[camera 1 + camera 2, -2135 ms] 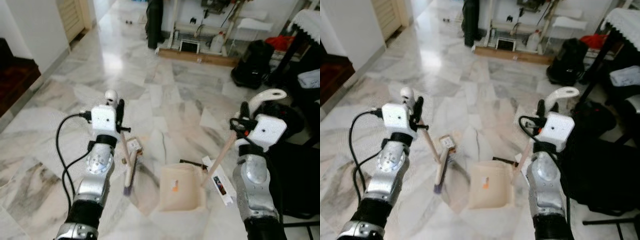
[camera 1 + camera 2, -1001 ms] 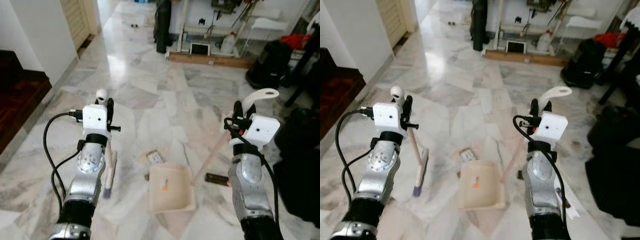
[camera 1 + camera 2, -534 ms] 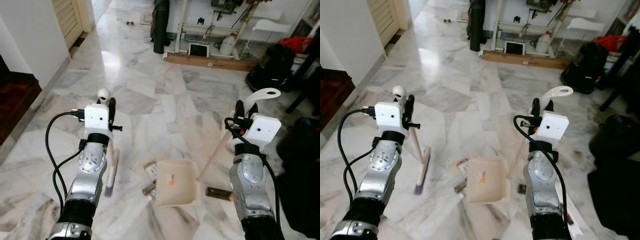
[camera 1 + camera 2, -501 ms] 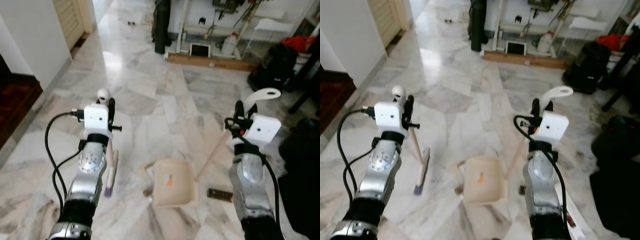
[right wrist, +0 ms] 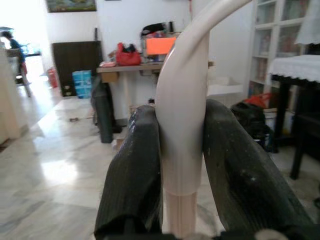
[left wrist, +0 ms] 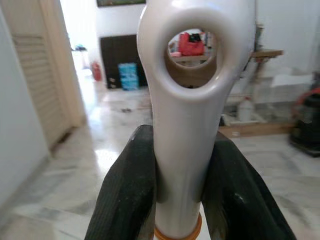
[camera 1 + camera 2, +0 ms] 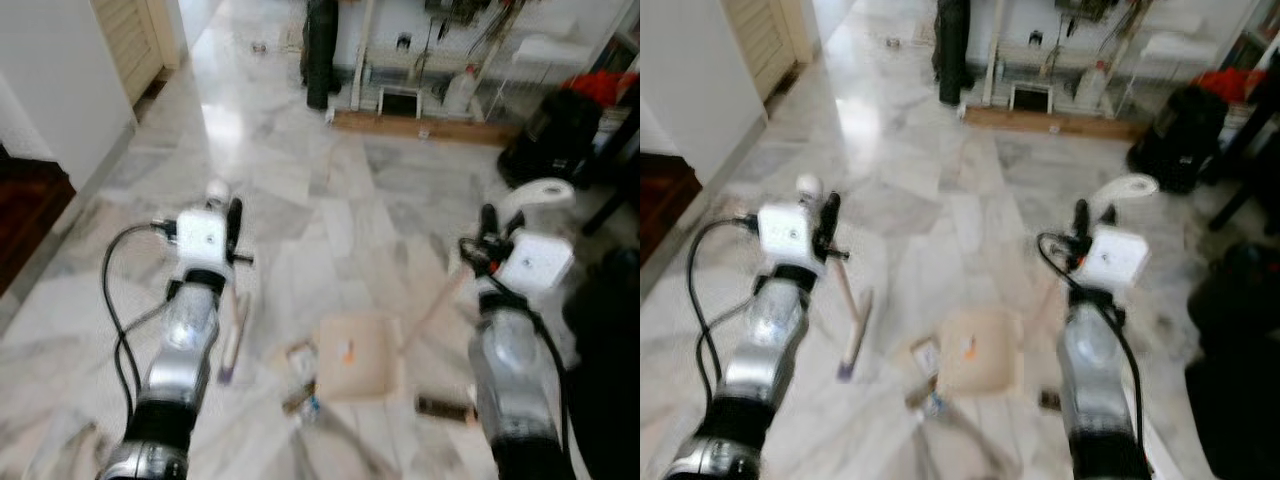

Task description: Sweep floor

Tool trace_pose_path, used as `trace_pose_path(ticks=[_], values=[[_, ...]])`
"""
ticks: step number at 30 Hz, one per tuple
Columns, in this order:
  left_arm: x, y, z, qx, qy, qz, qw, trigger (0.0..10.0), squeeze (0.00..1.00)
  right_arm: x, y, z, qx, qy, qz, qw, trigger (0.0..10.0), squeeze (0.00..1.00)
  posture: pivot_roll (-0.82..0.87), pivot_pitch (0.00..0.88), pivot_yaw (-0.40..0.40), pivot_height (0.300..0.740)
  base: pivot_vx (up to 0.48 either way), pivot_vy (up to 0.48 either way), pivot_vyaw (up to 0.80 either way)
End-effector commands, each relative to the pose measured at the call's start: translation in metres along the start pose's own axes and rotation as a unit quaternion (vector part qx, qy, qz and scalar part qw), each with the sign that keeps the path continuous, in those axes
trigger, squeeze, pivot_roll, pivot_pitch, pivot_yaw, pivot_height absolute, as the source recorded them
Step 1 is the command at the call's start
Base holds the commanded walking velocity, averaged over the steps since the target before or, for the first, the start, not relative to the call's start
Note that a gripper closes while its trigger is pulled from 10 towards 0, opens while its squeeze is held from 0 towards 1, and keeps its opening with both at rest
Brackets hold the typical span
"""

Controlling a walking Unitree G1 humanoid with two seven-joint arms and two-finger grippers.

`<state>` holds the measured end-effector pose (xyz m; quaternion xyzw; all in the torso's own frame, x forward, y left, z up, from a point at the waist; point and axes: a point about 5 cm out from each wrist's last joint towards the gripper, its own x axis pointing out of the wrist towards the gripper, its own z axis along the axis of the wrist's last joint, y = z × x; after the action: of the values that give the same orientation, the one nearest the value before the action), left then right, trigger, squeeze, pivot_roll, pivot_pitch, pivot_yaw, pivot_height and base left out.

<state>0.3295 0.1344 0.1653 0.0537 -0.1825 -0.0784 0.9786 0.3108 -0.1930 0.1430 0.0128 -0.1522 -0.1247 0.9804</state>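
A white wall (image 7: 50, 75) with a slatted door (image 7: 130, 30) beside it runs along the left, and below the wall the flooring turns to dark wood (image 7: 25, 215). At the far end stands a white rack (image 7: 1040, 40) with a white jug (image 7: 462, 90) beside it and a long cardboard box (image 7: 420, 126) lying in front, while a tall dark bag (image 7: 318, 50) stands just left of the rack. Off to the right sit a black vacuum cleaner and something red (image 7: 605, 85) behind it, and past them a table with a white lace cloth (image 5: 297, 67) and white shelves (image 5: 272, 45) against the wall.
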Motion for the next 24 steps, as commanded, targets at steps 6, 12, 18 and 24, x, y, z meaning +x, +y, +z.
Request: trace_pose_path(ticks=[6, 12, 18, 24], values=[[0.000, -0.019, 0.005, -0.031, 0.000, -0.073, 0.997, 10.0, 0.00, -0.008, -0.012, -0.011, -0.018, 0.013, -0.015, 1.000, 10.0, 0.00, 0.08, 0.106, -0.051, 0.740, 0.000, 0.000, 0.00], [0.000, -0.027, 0.004, -0.053, 0.011, -0.115, 0.992, 10.0, 0.00, -0.021, -0.025, -0.031, -0.037, 0.045, -0.031, 0.998, 10.0, 0.00, 0.08, 0.113, -0.044, 0.740, 0.000, 0.000, 0.00], [0.001, -0.025, 0.008, -0.057, 0.010, -0.124, 0.991, 10.0, 0.00, -0.033, -0.034, -0.047, -0.051, 0.074, -0.047, 0.995, 10.0, 0.00, 0.09, 0.118, -0.037, 0.740, 0.000, 0.000, 0.00], [0.004, -0.025, 0.012, -0.056, 0.009, -0.142, 0.988, 10.0, 0.00, -0.046, -0.038, -0.066, -0.062, 0.108, -0.049, 0.991, 10.0, 0.00, 0.10, 0.127, -0.030, 0.740, 0.000, 0.000, 0.00]])
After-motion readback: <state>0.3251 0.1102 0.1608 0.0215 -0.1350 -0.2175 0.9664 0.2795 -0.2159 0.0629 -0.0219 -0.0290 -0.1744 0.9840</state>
